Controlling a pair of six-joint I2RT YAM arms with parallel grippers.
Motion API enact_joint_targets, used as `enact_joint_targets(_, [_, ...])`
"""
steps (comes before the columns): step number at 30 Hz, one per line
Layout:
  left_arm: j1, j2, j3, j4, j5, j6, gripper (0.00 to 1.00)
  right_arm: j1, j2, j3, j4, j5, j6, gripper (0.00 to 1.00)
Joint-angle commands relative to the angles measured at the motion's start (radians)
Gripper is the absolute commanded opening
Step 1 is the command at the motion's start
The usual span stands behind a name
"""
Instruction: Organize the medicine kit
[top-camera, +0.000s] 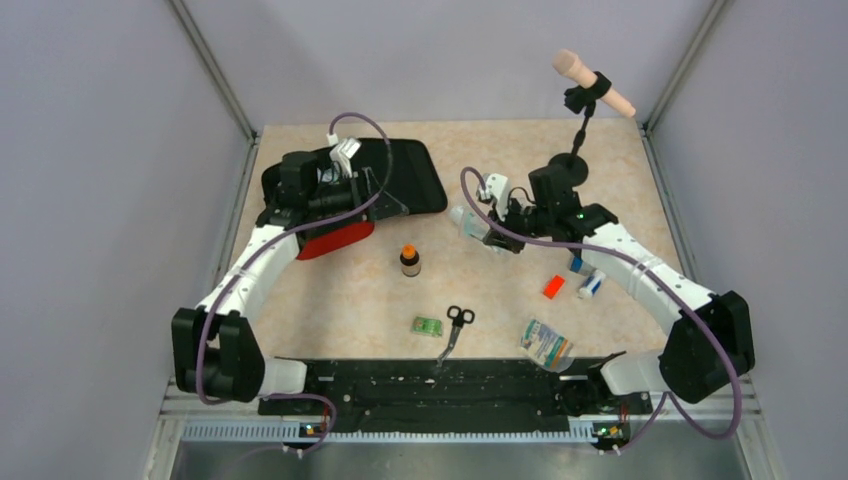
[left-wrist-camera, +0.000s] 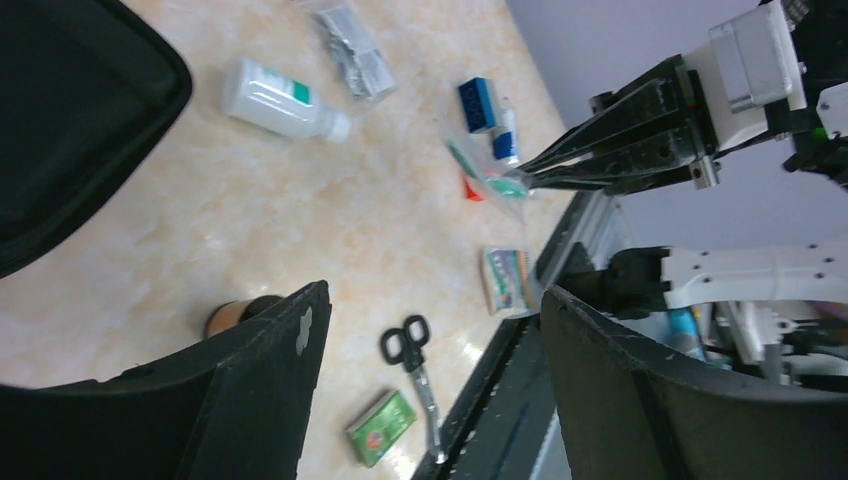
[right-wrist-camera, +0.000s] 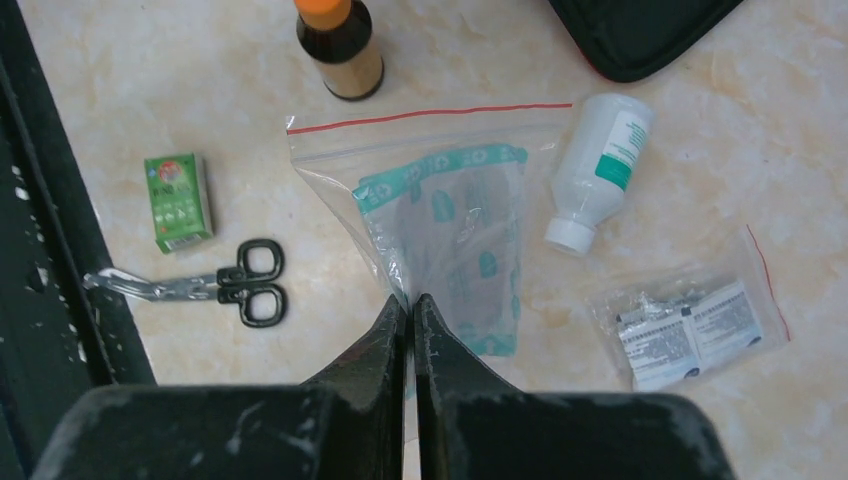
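Pinching a clear zip bag (right-wrist-camera: 450, 225) of teal-printed packets, the right gripper (right-wrist-camera: 410, 305) has its fingers pressed together, near a white bottle (right-wrist-camera: 600, 165). The left gripper (left-wrist-camera: 432, 295) is spread wide, holding nothing. The medicine kit (top-camera: 410, 175) lies open at the table's far left.

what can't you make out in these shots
Medicine kit: top view, left arm covers part.
Brown bottle: left wrist view, mostly behind left gripper.
Zip bag in right gripper: right wrist view, printed packet hides contents.
Green box: right wrist view, print too small.
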Motion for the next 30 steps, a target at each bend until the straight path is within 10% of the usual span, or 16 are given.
enact_joint_targets(1, [-0.061,0.073,0.065,0.104,0.001,-0.287,0.80,0.011,0.043,0.080,0.029,-0.087,0.161,0.00])
enact_joint_targets(20, [-0.266,0.403,0.172,0.198,0.063,-0.511,0.57,0.087,0.063,0.122,-0.053,-0.045,0.033,0.00])
enact_joint_targets(28, [-0.292,0.442,0.160,0.284,0.130,-0.597,0.04,0.101,0.067,0.112,-0.054,0.007,0.008,0.01])
enact_joint_targets(30, [-0.284,0.432,0.158,0.308,0.138,-0.598,0.00,0.101,0.069,0.108,-0.053,0.028,0.007,0.37])
